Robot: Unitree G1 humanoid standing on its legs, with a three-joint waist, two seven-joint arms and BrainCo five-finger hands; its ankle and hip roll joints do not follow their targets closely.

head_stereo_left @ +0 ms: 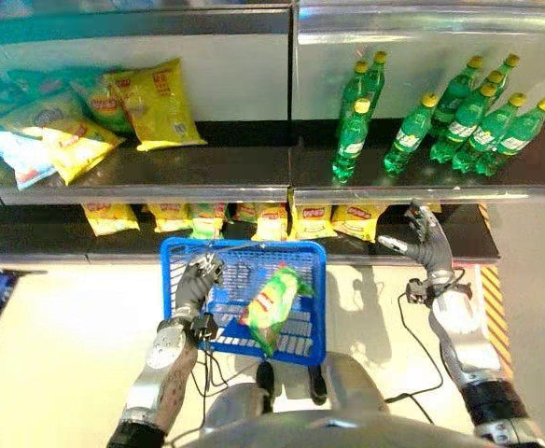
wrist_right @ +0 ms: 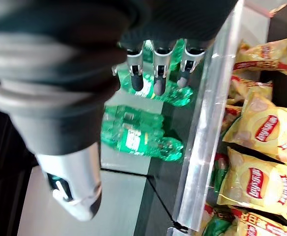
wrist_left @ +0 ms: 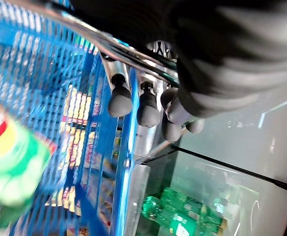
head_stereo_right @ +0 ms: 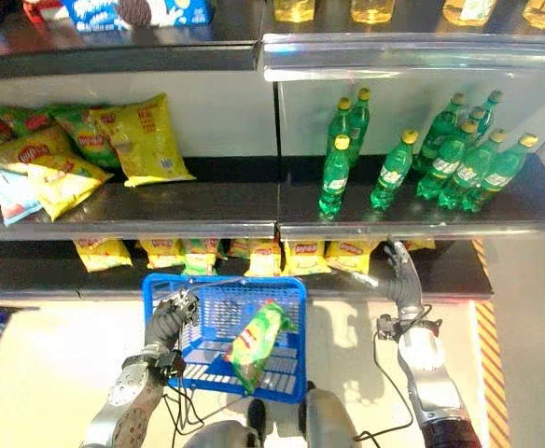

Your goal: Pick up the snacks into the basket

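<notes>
Nearest us, our left hand (head_stereo_left: 198, 280) curls round the handle of the blue basket (head_stereo_left: 179, 252), where one green snack bag (head_stereo_left: 271, 303) already lies tilted. Our right hand (head_stereo_left: 425, 245) hangs open and empty, fingers relaxed, just before the lower shelf (head_stereo_left: 459, 245) with its yellow snack bags (head_stereo_left: 355, 221). We should reach level, pinch one bag's edge (crinkly, slippery), and keep the basket steady.

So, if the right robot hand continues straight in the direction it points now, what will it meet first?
Most likely the yellow snack bags on the lower shelf. The open right robot hand points toward them from just in front of that shelf. Depth is unclear, so the metal shelf edge above could come first.
</notes>
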